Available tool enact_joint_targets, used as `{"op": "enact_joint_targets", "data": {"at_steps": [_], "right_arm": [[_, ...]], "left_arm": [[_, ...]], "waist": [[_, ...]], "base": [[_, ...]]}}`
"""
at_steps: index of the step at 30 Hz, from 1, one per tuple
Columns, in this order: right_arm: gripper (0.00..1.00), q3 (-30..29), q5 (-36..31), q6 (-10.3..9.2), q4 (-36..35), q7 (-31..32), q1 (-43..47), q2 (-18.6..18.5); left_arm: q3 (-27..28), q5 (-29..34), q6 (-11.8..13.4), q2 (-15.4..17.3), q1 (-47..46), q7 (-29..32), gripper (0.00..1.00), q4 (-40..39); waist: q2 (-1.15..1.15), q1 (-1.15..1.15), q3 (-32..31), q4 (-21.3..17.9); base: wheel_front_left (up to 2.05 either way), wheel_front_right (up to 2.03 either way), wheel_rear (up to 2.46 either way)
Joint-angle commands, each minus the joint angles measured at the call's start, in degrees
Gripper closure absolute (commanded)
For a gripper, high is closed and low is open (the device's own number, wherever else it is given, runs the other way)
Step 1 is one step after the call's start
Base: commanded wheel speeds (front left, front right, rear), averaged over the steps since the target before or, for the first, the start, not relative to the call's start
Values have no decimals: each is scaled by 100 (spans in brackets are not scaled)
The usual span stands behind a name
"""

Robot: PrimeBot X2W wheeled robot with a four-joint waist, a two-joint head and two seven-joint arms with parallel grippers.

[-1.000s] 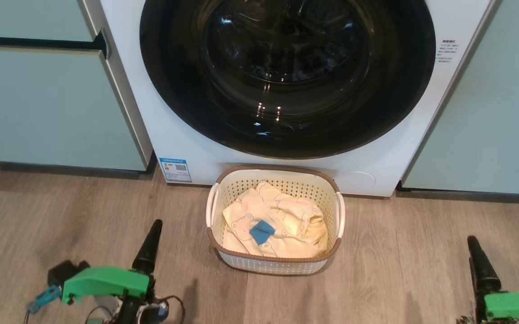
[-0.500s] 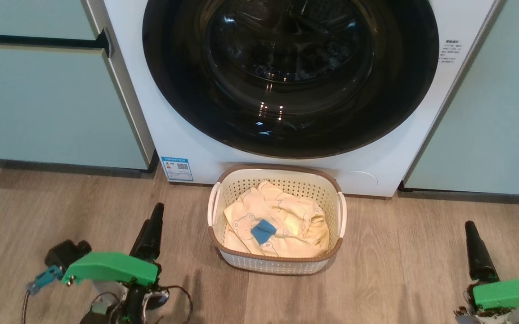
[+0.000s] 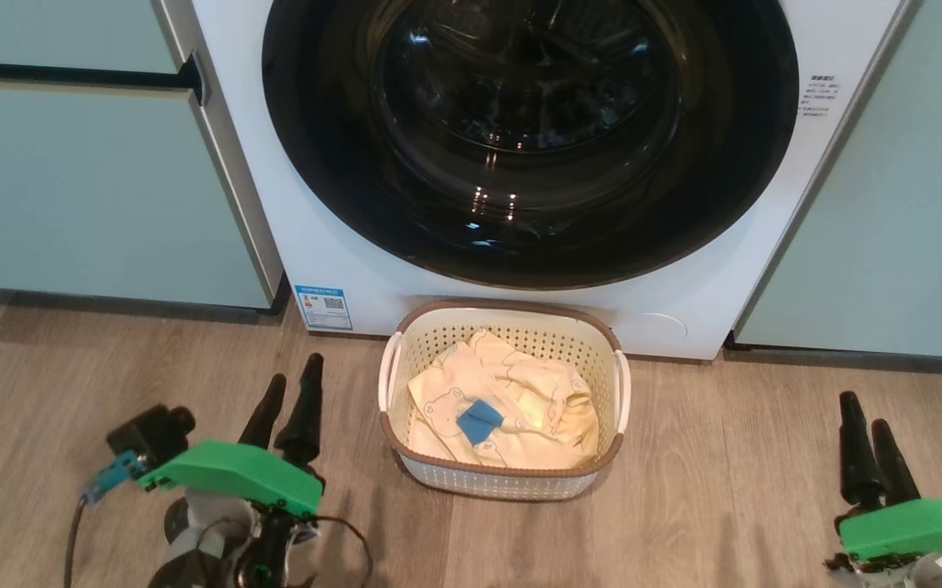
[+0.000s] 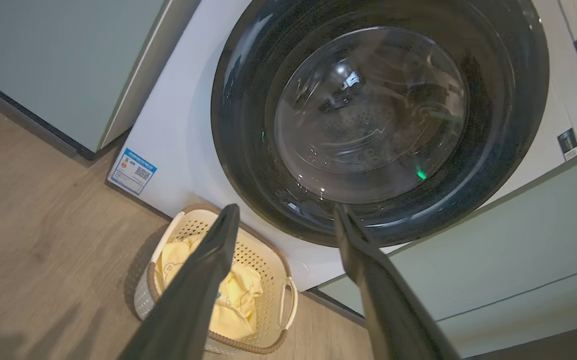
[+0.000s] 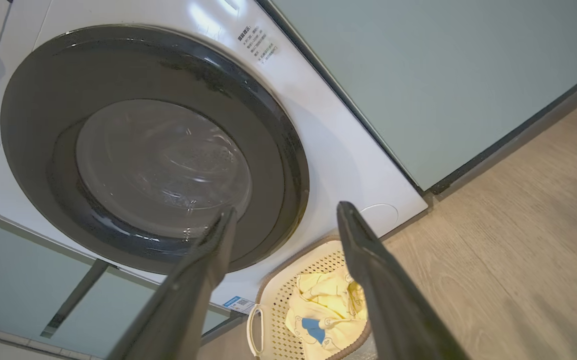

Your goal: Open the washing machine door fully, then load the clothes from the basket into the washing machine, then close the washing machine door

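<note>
Below the shut washing machine door (image 3: 316, 163), the basket (image 3: 504, 309) holding the clothes (image 3: 520, 400) stands on the floor (image 3: 683, 490) between left claw (image 3: 295, 369) and right claw (image 3: 863, 411), each with fingers apart, empty.

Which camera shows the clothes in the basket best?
The head view: the clothes lie unobstructed, blue patch showing. In the left wrist view the left end effector hides part; the right wrist view shows them small at its bottom edge.

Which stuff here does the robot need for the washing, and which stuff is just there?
For the job: washing machine, door, basket, yellow clothes.
Just there: green cabinets, wooden floor.
</note>
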Motion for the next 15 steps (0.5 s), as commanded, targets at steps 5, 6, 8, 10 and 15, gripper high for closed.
{"op": "enact_joint_targets", "data": {"at_steps": [5,6,8,10,15], "right_arm": [[0,151,-599,-11,-273,-167,-364,-105],[0,156,-703,-11,-272,-184,-363,-106],[0,178,-933,-11,-267,-218,-370,-109],[0,189,-1154,-11,-258,-252,-381,-112],[0,174,-1601,-12,-263,-337,-409,-118]], "left_arm": [[-24,754,71,103,-339,-148,0,-256],[-45,899,78,104,-344,-165,0,-254],[-78,1108,90,107,-365,-199,0,-263],[-115,1324,94,109,-389,-233,0,-274],[-171,1723,126,115,-447,-317,0,-315]], "waist": [[0,0,-21,7],[0,0,-24,7],[0,0,-22,9],[0,0,-22,11],[0,0,-15,20]], "base": [[0,0,0],[0,0,0],[0,0,0],[0,0,0],[0,0,0]]}}
